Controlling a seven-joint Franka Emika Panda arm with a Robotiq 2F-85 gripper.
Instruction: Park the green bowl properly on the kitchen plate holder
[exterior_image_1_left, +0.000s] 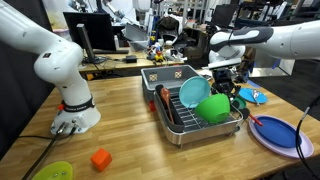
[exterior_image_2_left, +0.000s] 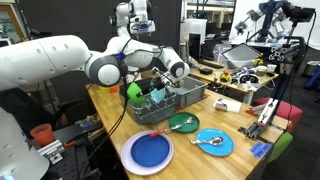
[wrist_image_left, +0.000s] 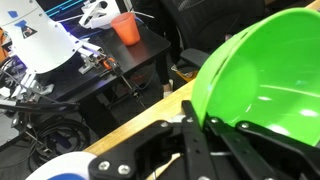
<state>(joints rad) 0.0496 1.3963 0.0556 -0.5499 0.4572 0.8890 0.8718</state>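
Observation:
The green bowl (exterior_image_1_left: 212, 108) is tilted on its edge at the near right corner of the kitchen plate holder (exterior_image_1_left: 185, 131), a dark wire rack on a grey tray with black trim. My gripper (exterior_image_1_left: 226, 88) is just above it and shut on its rim. The bowl also shows at the rack's left end (exterior_image_2_left: 135, 92) in an exterior view, with the rack (exterior_image_2_left: 180, 99) beside it. In the wrist view the bowl (wrist_image_left: 262, 75) fills the right side and my black fingers (wrist_image_left: 200, 125) clamp its rim. A teal dish (exterior_image_1_left: 193, 92) stands upright in the rack next to the bowl.
A large blue plate (exterior_image_1_left: 276, 130) lies right of the rack, also seen at the table's near edge (exterior_image_2_left: 149, 152). A dark green plate (exterior_image_2_left: 183, 123) and a light-blue plate with a spoon (exterior_image_2_left: 213, 142) lie nearby. An orange block (exterior_image_1_left: 100, 159) and a yellow-green plate (exterior_image_1_left: 52, 171) lie left.

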